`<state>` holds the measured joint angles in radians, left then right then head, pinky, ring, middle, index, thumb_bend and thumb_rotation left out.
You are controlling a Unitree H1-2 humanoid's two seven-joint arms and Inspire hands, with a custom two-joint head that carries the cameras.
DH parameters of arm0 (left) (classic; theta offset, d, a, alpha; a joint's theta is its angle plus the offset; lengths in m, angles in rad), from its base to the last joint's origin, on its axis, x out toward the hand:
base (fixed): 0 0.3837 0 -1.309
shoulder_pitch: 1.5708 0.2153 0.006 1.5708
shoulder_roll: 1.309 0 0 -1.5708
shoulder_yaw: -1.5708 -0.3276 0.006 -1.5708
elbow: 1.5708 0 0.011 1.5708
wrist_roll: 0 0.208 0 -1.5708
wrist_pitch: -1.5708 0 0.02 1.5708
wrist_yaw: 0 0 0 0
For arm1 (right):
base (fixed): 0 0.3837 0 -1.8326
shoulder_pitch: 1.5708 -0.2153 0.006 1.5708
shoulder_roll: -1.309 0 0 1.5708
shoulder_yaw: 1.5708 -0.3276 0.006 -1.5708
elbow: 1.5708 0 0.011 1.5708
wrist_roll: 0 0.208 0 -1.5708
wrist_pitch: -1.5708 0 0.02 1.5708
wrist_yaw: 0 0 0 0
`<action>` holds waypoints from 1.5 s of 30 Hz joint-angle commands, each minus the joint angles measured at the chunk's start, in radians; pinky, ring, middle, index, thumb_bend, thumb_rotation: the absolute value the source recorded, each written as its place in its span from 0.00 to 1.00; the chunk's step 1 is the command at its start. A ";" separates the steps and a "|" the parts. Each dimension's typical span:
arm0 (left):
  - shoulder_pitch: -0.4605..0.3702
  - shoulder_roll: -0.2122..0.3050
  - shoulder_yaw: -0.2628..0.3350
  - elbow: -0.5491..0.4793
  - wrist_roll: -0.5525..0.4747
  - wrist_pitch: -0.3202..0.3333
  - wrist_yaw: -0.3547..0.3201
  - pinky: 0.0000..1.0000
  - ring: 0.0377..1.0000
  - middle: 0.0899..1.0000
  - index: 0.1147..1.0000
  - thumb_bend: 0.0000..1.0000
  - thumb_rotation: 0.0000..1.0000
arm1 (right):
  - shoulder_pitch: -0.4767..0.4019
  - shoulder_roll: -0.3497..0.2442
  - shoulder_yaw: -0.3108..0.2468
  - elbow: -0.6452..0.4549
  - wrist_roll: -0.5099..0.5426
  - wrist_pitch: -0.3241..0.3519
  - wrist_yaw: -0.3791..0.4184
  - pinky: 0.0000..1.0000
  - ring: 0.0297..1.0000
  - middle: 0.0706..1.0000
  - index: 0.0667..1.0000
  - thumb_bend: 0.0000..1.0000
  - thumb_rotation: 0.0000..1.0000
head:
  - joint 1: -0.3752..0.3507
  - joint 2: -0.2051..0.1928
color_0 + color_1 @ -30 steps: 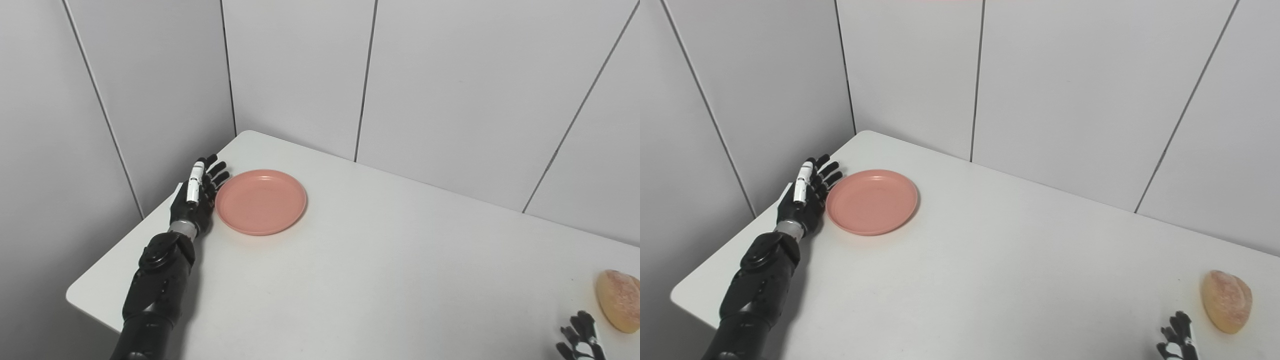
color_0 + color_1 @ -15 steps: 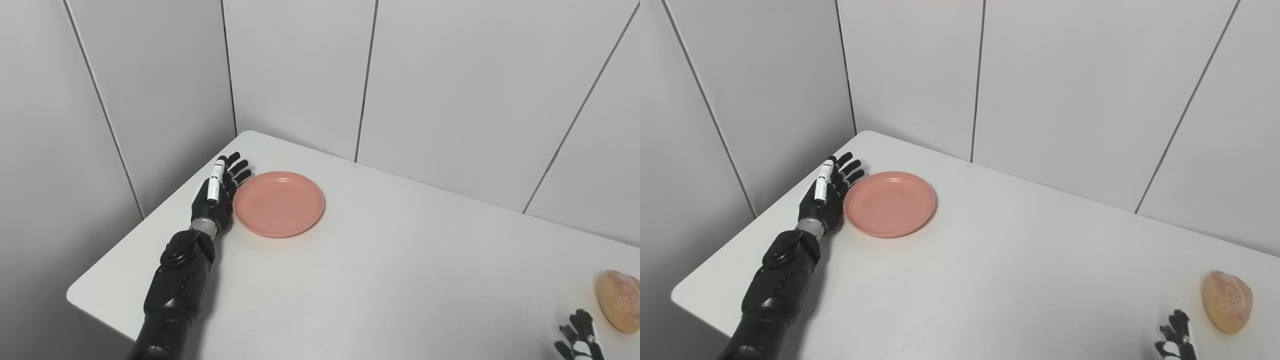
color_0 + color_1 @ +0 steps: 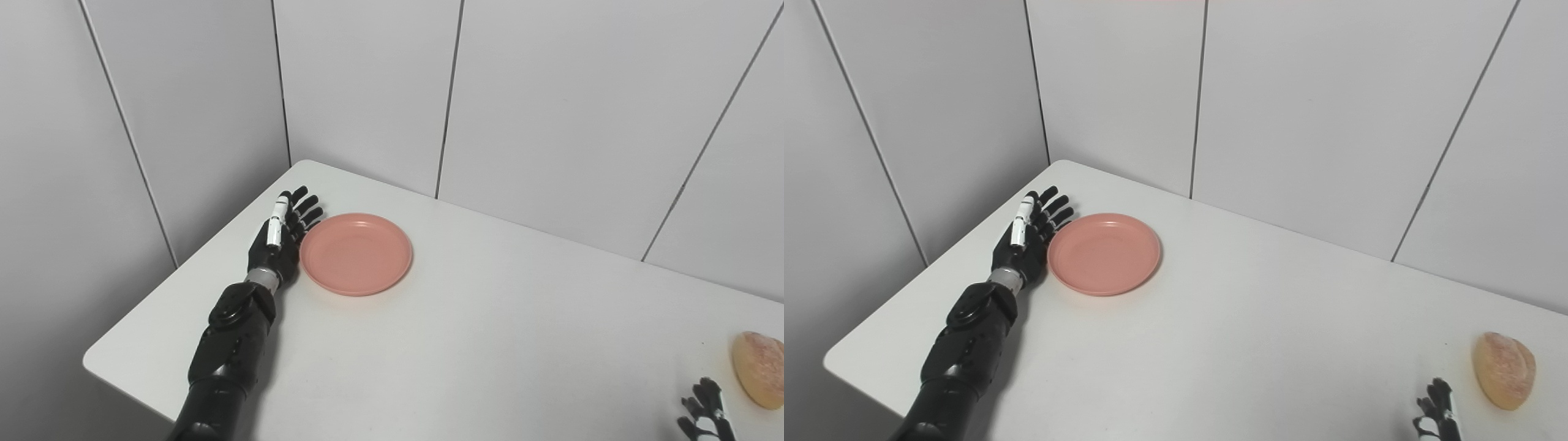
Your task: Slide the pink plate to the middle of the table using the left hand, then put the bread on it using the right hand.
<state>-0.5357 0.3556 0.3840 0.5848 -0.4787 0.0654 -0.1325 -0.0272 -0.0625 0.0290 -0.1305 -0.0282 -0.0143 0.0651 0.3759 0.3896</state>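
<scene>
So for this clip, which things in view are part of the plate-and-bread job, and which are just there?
Part of the job:
- pink plate, left part of the table
- bread, far right
- left hand, open, flat against the plate's left rim
- right hand, waiting near the bread

Just there:
- white table
- grey wall panels

I note a smooth, matt pink plate [image 3: 356,254], plastic by appearance. The counter [image 3: 465,343] is smooth matt white. The bread [image 3: 1503,369] has a rough, floury crust. My left hand [image 3: 278,242] is black plastic, slightly glossy.
</scene>
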 commanded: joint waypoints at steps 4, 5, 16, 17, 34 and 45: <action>-0.030 -0.020 -0.036 0.045 0.012 0.003 -0.033 0.87 0.85 0.86 0.84 0.36 1.00 | -0.007 0.006 0.006 -0.051 -0.037 -0.010 -0.015 0.96 0.97 0.99 0.98 0.20 1.00 | -0.020 0.009; -0.031 -0.021 -0.039 0.048 0.013 0.002 -0.037 0.87 0.85 0.86 0.84 0.36 1.00 | -0.006 0.007 0.008 -0.054 -0.042 -0.008 -0.016 0.95 0.97 0.99 0.98 0.20 1.00 | -0.023 0.010; -0.035 -0.066 -0.081 0.024 0.018 0.017 -0.044 0.84 0.84 0.85 0.82 0.34 1.00 | -0.007 0.025 0.014 -0.065 -0.062 0.000 -0.021 0.95 0.97 0.98 0.98 0.19 1.00 | -0.079 0.024; -0.035 -0.071 -0.081 0.019 0.018 0.021 -0.041 0.83 0.84 0.84 0.82 0.34 1.00 | -0.007 0.026 0.015 -0.065 -0.063 0.000 -0.021 0.94 0.96 0.98 0.97 0.19 1.00 | -0.079 0.024; 0.000 -0.136 -0.152 -0.080 0.013 0.118 -0.057 0.87 0.86 0.86 0.85 0.34 1.00 | -0.008 0.060 0.026 -0.065 -0.122 0.004 -0.054 0.91 0.93 0.94 0.93 0.28 0.99 | -0.195 0.059; 0.048 -0.208 -0.216 -0.189 0.021 0.191 -0.071 0.87 0.86 0.86 0.83 0.32 0.98 | -0.010 0.076 0.040 -0.067 -0.176 0.009 -0.072 0.88 0.92 0.93 0.93 0.34 1.00 | -0.269 0.099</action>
<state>-0.5059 0.1544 0.1823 0.3981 -0.4752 0.1998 -0.2071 -0.0226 0.0071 0.0648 -0.1594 -0.1966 -0.0076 0.0053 0.1059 0.4878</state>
